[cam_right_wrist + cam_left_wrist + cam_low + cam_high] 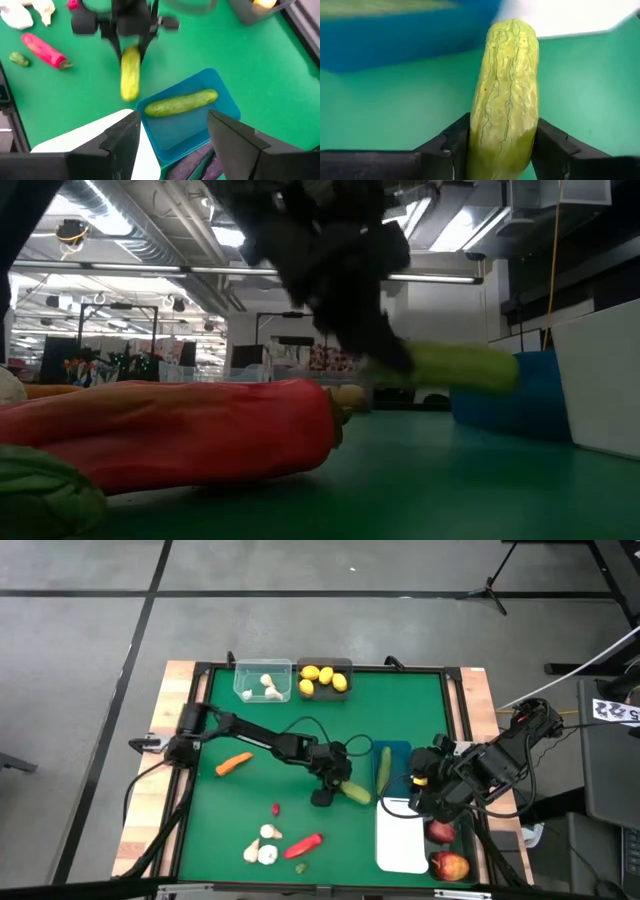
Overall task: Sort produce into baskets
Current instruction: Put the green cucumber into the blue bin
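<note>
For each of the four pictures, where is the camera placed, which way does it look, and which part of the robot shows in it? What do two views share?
High view: above the table, looking down; both arms show, left gripper and right gripper.
Low view: at table height, looking level; left arm holds up the cucumber, red pepper near.
Left wrist view: its fingers clamp the cucumber.
Right wrist view: over the blue basket; open fingers.
Shared: the gripped cucumber appears in all.
</note>
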`<state>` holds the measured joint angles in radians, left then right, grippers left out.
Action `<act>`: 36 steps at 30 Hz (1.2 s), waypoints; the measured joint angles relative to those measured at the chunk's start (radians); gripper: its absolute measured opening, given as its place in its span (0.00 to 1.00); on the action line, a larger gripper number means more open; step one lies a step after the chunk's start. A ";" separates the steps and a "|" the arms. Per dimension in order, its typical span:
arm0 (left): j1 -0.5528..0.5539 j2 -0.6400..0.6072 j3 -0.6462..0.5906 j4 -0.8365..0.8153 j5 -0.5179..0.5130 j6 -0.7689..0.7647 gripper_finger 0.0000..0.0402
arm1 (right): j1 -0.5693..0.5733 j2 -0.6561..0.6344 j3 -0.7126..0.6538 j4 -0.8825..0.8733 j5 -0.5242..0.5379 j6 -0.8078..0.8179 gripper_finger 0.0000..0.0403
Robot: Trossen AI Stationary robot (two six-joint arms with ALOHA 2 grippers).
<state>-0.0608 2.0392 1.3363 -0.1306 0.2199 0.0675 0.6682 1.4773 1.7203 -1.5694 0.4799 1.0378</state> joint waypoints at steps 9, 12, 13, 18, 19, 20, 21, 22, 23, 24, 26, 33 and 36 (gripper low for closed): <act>0.010 -0.144 0.002 0.181 -0.327 -0.054 0.40 | 0.000 -0.009 0.000 -0.001 -0.006 0.000 0.57; 0.035 -0.126 0.005 0.261 -0.328 -0.078 0.40 | 0.000 -0.014 0.000 -0.001 -0.029 0.000 0.57; 0.044 -0.113 0.011 0.272 -0.328 -0.087 0.40 | 0.000 -0.015 0.000 -0.001 -0.030 0.000 0.57; 0.075 -0.021 0.097 0.271 -0.326 -0.183 0.39 | 0.000 -0.016 0.000 -0.001 -0.046 0.000 0.57; 0.076 0.002 0.129 0.274 -0.321 -0.186 0.39 | 0.000 -0.016 0.000 -0.001 -0.046 0.000 0.57; 0.075 0.024 0.161 0.278 -0.310 -0.187 0.39 | 0.000 -0.016 0.000 -0.001 -0.046 0.000 0.57; 0.070 0.045 0.192 0.266 -0.302 -0.179 0.39 | 0.000 -0.016 0.000 -0.001 -0.046 0.000 0.57; 0.065 0.067 0.226 0.236 -0.297 -0.171 0.39 | 0.000 -0.016 0.000 -0.001 -0.046 0.000 0.57; 0.061 0.089 0.259 0.202 -0.295 -0.170 0.39 | 0.000 -0.016 0.000 -0.001 -0.046 0.000 0.57; 0.057 0.106 0.289 0.160 -0.290 -0.169 0.39 | 0.000 -0.016 0.000 -0.001 -0.047 0.000 0.57; 0.053 0.134 0.336 0.054 -0.285 -0.113 0.39 | 0.000 -0.016 0.000 -0.001 -0.047 0.000 0.57; 0.055 0.166 0.402 -0.036 -0.236 0.120 0.39 | 0.000 -0.016 0.000 -0.001 -0.046 -0.011 0.57; 0.057 0.166 0.438 -0.095 -0.203 0.202 0.39 | 0.000 -0.016 0.000 -0.001 -0.046 -0.018 0.57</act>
<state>-0.0038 2.2055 1.7745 -0.2252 0.0169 0.2692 0.6682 1.4612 1.7206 -1.5703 0.4343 1.0203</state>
